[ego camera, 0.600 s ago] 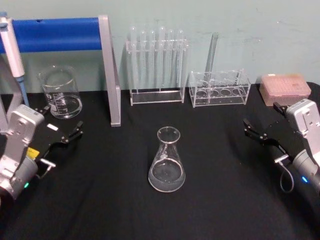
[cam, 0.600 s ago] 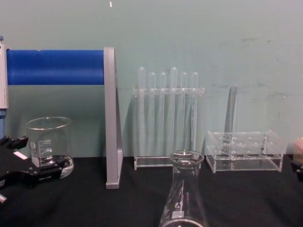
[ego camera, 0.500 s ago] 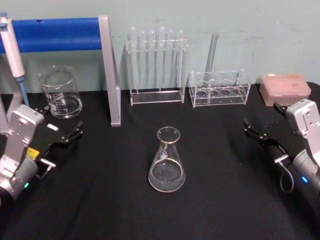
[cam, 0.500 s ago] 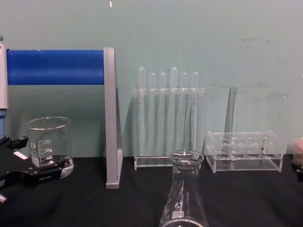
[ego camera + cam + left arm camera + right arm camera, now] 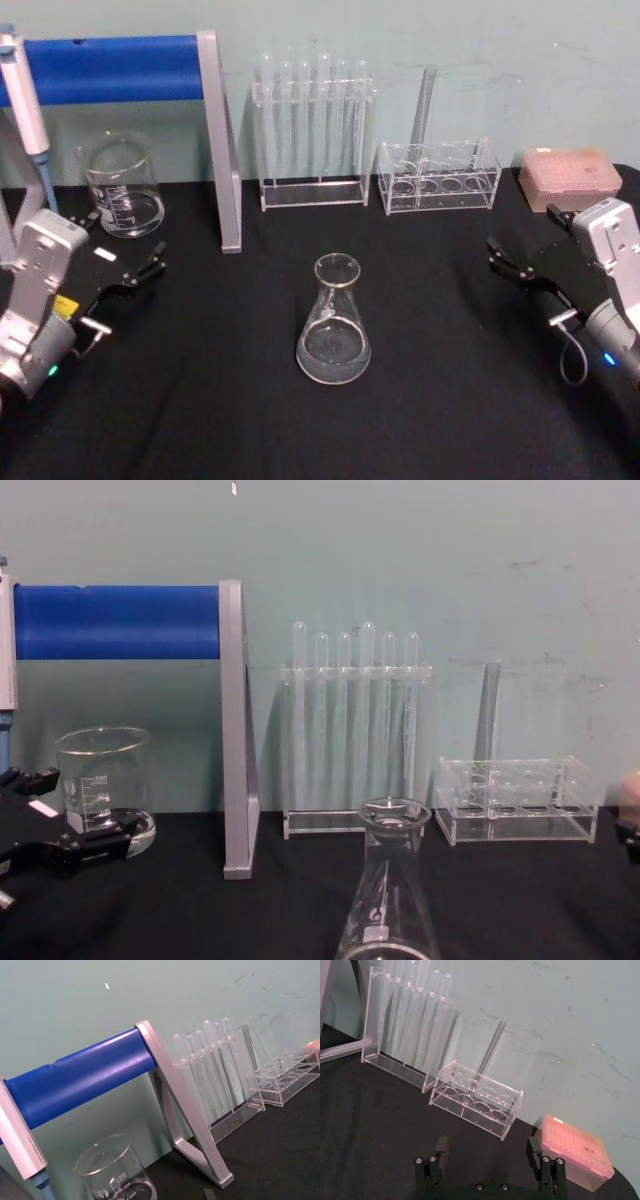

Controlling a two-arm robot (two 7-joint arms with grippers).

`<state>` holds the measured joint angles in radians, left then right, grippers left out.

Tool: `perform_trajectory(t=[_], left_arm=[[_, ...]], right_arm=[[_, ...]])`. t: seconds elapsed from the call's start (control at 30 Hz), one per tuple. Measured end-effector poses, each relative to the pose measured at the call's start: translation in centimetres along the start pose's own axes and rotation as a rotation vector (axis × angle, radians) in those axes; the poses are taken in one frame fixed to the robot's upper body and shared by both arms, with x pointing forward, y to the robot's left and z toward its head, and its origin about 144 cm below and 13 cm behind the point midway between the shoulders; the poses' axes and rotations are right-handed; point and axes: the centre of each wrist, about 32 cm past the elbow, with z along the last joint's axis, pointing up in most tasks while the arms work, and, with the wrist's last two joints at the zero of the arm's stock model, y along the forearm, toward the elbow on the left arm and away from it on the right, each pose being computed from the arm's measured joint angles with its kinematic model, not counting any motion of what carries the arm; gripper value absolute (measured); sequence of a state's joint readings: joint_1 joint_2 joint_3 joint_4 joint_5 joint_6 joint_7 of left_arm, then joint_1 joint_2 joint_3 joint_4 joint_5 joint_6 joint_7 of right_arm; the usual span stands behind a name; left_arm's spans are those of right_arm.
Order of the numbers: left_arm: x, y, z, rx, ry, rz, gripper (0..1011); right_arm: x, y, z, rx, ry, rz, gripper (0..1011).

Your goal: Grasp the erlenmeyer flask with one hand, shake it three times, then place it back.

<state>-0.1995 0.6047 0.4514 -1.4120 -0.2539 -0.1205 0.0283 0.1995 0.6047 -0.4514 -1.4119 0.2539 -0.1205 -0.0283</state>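
Tablecloth (image 5: 200, 410) under my grippers: plain black. Wall (image 5: 420, 550) ahead: pale green, few dark scuffs.

My left gripper (image 5: 128, 240): black, white label. Its wrist housing (image 5: 40, 270): silver-grey, yellow sticker. My right gripper (image 5: 487, 1146): black.

Erlenmeyer flask (image 5: 333, 330), between my grippers: clear glass, small white mark.

Beaker (image 5: 122, 190), just beyond left gripper: clear, white graduations. Stand bar (image 5: 110, 68) above it: bright blue. Upright (image 5: 222, 150): matte silver. Pipette (image 5: 22, 90): white.

Test tube rack (image 5: 312, 130), low rack (image 5: 440, 178): clear, colourless.

Pipette tip box (image 5: 570, 178), just beyond right gripper: translucent pink.
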Motion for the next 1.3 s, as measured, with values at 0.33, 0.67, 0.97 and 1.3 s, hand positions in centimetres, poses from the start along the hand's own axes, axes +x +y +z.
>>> perform_trajectory(t=[0.33, 0.67, 0.97, 1.3], left_arm=[[0.0, 0.0, 0.0, 0.000, 0.000, 0.000, 1001], [0.0, 0.0, 0.0, 0.000, 0.000, 0.000, 1001], [0.0, 0.0, 0.0, 0.000, 0.000, 0.000, 1001], [0.0, 0.0, 0.0, 0.000, 0.000, 0.000, 1001]], right_arm=[[0.2, -0.1, 0.1, 0.013, -0.002, 0.011, 1000], [0.7, -1.2, 1.0, 0.052, 0.034, 0.124, 1000], [0.9, -2.5, 2.2, 0.115, 0.107, 0.279, 1000], [0.3, -3.4, 3.1, 0.171, 0.166, 0.443, 1000]])
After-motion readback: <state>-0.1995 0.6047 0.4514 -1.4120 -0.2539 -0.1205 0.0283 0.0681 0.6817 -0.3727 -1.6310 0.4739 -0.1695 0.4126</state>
